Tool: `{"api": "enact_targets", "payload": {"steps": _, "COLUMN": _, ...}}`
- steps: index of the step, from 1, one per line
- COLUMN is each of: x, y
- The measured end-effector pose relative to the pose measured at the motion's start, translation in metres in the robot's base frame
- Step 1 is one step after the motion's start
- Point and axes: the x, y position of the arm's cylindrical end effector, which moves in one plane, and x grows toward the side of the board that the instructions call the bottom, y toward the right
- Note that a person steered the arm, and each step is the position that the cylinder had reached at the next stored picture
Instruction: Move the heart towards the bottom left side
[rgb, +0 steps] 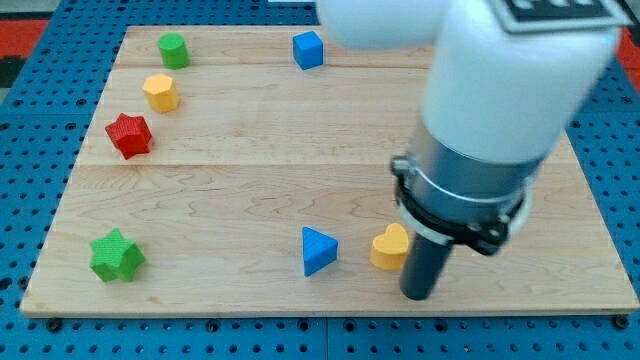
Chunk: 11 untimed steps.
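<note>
Nearest the lens, the arm's broad white and grey body fills the view's upper right, tapering to the dark rod whose lower end, my tip (418, 296), stands on the table (250, 190) near its bottom edge. There are no fingers on this arm to be wide, narrow or holding anything; the rod alone does the pushing.

The yellow heart (390, 247) lies just to the view's left of the rod, touching it or very nearly so; the gap is too fine to call. The tip's end sits slightly lower in the view than the heart and to its right, so the heart lies up and to the left of the tip. A push toward the view's left looks well set up; a push toward the bottom would likely call for the tip to come round to the heart's upper side first.

The blue triangular block (319, 250) stands near the heart on its left, directly in the leftward path, and may be struck or carried along unless the heart passes below or above it. Beyond it the table runs bare to the green star (117, 256), which occupies the bottom left corner region, the likely destination area. The strip between the heart and the table's bottom edge is narrow, leaving little room to steer downward.

Well apart along the view's upper left sit the red star (129, 135), the yellow hexagonal block (160, 92), the green block (173, 50) and the blue cube (308, 50).
</note>
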Motion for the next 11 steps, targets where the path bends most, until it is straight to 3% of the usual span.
{"api": "enact_targets", "payload": {"steps": 3, "x": -0.098, "y": -0.016}}
{"api": "enact_targets", "payload": {"steps": 5, "x": -0.109, "y": 0.024}}
{"api": "enact_targets", "payload": {"steps": 7, "x": -0.123, "y": -0.082}}
{"api": "enact_targets", "payload": {"steps": 9, "x": -0.102, "y": -0.034}}
{"api": "enact_targets", "payload": {"steps": 11, "x": -0.104, "y": -0.133}}
